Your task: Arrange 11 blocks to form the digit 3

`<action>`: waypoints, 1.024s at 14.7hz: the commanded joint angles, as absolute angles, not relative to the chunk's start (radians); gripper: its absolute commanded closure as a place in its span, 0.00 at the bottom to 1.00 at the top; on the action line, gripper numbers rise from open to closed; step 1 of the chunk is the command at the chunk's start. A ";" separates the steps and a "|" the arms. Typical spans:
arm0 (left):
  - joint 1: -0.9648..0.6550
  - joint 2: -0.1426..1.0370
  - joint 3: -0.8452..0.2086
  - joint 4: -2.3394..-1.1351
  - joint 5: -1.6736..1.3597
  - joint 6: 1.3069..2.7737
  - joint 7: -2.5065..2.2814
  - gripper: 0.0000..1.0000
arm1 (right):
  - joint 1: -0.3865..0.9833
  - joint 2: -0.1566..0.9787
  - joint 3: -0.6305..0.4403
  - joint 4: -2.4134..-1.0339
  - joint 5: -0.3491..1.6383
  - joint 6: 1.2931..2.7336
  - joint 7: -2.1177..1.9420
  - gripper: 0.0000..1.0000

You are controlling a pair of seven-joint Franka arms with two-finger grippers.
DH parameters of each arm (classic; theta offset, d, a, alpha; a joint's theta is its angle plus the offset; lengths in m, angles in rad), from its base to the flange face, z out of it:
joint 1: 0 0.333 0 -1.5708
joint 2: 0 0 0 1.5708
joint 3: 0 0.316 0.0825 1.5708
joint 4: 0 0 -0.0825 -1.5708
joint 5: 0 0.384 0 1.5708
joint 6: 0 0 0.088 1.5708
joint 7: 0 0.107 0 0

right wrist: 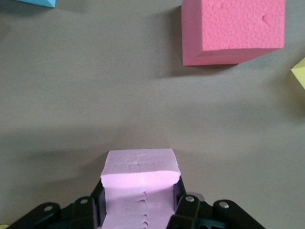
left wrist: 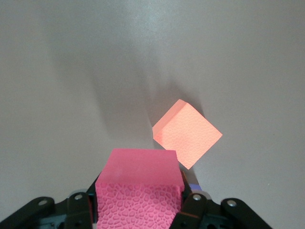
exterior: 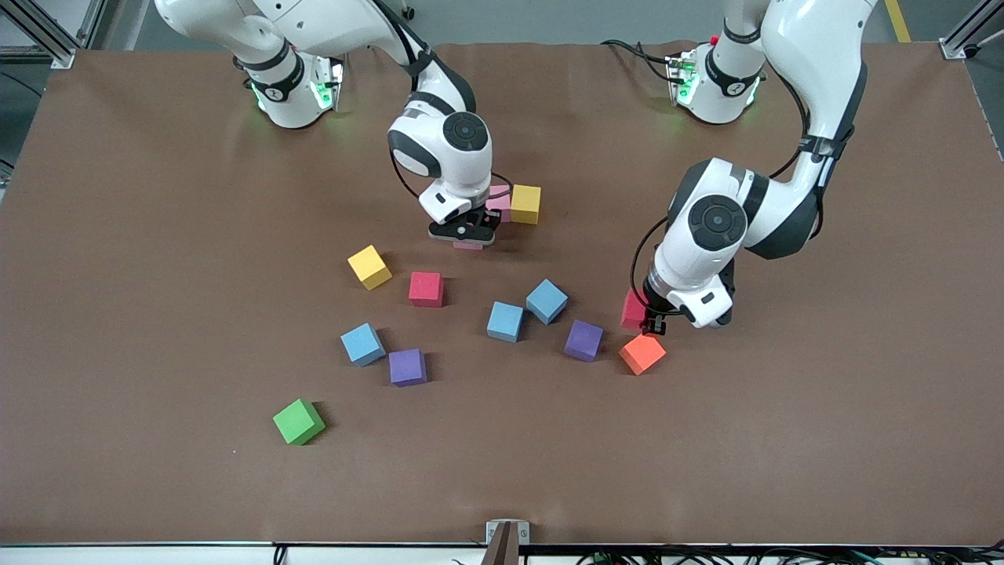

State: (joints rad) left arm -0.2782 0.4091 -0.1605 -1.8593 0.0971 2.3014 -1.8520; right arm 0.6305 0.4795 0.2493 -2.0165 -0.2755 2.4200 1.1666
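Observation:
My right gripper point(exterior: 467, 233) is shut on a pink block point(exterior: 468, 245) point(right wrist: 139, 183), low over the table beside a pink block point(exterior: 500, 202) and a yellow block point(exterior: 525, 204) that touch each other. My left gripper point(exterior: 651, 320) point(left wrist: 139, 193) is shut on a red block point(exterior: 633, 309) point(left wrist: 138, 188), well above the table next to the orange cube point(exterior: 642, 354) point(left wrist: 187, 133). Loose on the table lie a yellow block point(exterior: 369, 267), a red block point(exterior: 426, 289) point(right wrist: 233, 31), three blue blocks point(exterior: 547, 300) point(exterior: 505, 322) point(exterior: 362, 344) and two purple blocks point(exterior: 583, 340) point(exterior: 408, 366).
A green cube point(exterior: 298, 421) lies apart, nearest the front camera, toward the right arm's end. The brown table point(exterior: 823, 439) is bare toward both ends and along its front edge. Both arm bases stand at the table's back edge.

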 commanded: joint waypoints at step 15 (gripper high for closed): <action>-0.276 0.462 -0.161 -1.766 0.110 2.310 -1.893 0.66 | 0.635 0.466 0.239 -2.033 -0.298 2.427 1.200 0.00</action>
State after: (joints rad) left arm -0.2765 0.4522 -0.1600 -1.7841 0.0971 2.3031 -1.8708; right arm 0.6309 0.4802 0.2452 -2.0246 -0.2776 2.4213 1.1721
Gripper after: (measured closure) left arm 0.401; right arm 0.000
